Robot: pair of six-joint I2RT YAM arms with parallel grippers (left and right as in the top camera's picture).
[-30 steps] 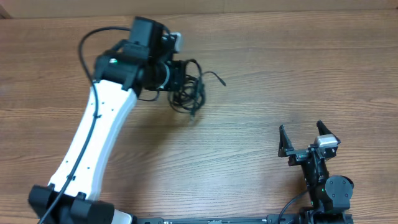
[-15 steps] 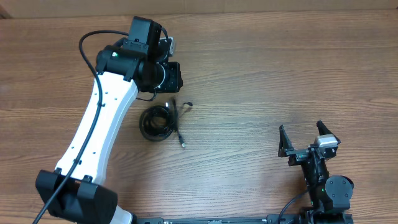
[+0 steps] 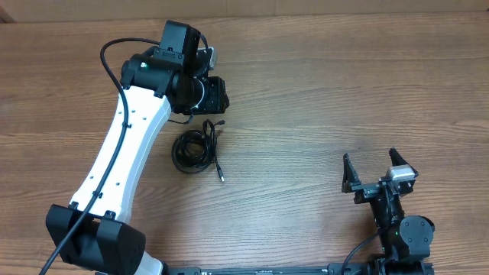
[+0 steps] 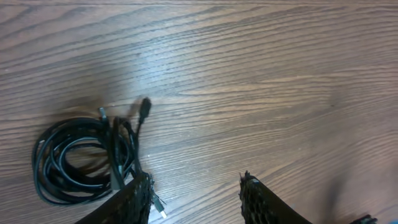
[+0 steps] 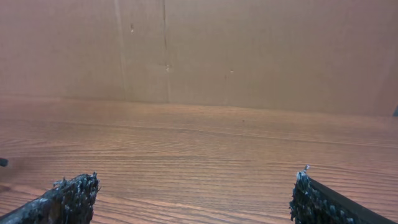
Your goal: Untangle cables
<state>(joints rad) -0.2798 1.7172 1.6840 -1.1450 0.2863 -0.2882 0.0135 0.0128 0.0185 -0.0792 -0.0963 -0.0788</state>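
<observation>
Nearer the front and well off to the right of the cables [image 3: 195, 149], the right arm is sitting folded low, its right gripper [image 3: 370, 155] gaping wide and empty. The cables are lying coiled on the table [image 3: 321, 92]. Just beyond them the left arm is stretching out long, its left gripper [image 4: 196, 179] hanging with jaws parted, gripping nothing.

The brown wood-grain table [image 3: 321, 92] looks smooth and faintly glossy; the thin black coiled cables [image 4: 117, 152] look like shiny plastic.
</observation>
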